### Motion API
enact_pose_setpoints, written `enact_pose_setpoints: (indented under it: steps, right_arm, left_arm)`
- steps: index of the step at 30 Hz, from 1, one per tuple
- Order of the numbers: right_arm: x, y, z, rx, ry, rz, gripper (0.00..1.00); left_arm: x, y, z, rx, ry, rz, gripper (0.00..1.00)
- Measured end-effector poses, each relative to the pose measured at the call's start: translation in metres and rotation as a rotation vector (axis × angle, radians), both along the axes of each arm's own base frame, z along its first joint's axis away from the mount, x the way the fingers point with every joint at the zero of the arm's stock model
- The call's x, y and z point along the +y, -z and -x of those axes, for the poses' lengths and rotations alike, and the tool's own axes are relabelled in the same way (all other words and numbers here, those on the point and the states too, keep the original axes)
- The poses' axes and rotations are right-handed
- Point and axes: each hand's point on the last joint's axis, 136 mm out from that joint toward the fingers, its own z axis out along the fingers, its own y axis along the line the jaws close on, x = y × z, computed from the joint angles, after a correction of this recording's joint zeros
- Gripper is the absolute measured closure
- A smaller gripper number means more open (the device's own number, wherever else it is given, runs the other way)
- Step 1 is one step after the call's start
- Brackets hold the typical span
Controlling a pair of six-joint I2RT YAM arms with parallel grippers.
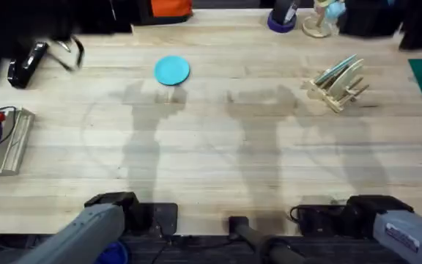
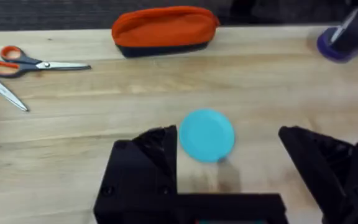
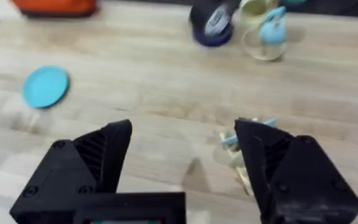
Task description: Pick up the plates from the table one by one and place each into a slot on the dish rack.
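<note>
Pale wooden surface [image 1: 211, 147] carries one turquoise plate [image 1: 171, 70] lying flat left of centre near the far edge, well apart from the dish rack [image 1: 337, 83] at far right, which seems to hold plates already. Both the left jaws [image 2: 229, 158] and right jaws [image 3: 182, 162] stand wide and empty. I'd lower the left jaws squarely over the rim, since a thin disc slips easily.

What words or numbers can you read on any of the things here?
None can be read.
The right arm carries a pale label near its base, too blurred to read.
The blue plate, dish rack, orange pouch and scissors show no writing.
</note>
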Motion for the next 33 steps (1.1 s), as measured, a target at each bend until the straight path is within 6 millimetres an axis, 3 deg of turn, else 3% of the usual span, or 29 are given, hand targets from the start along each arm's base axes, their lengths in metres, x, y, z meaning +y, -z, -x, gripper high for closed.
enact_pose_setpoints:
  steps: [7,12,21,30,31,33]
  right_arm:
    - [0.013,-0.020,-0.014,0.176,-0.060,-0.052,0.008]
    - [0.016,-0.023,-0.018,0.211,-0.075,-0.066,0.008]
    - [0.017,-0.022,-0.017,0.218,-0.078,-0.070,0.007]
    - [0.017,-0.023,-0.017,0.218,-0.078,-0.070,0.007]
    - [0.017,-0.023,-0.017,0.218,-0.078,-0.070,0.007]
    - [0.017,-0.023,-0.017,0.218,-0.078,-0.070,0.007]
  left_arm:
    - [0.000,-0.040,-0.021,0.126,0.096,-0.072,0.010]
    - [0.009,-0.052,-0.031,0.174,0.117,-0.040,0.010]
    - [0.010,-0.025,-0.042,0.260,0.167,0.068,0.007]
    - [0.006,-0.017,-0.042,0.294,0.187,0.099,0.010]
    - [0.005,-0.014,-0.043,0.304,0.189,0.105,0.046]
    - [0.005,-0.006,-0.047,0.325,0.192,0.115,0.245]
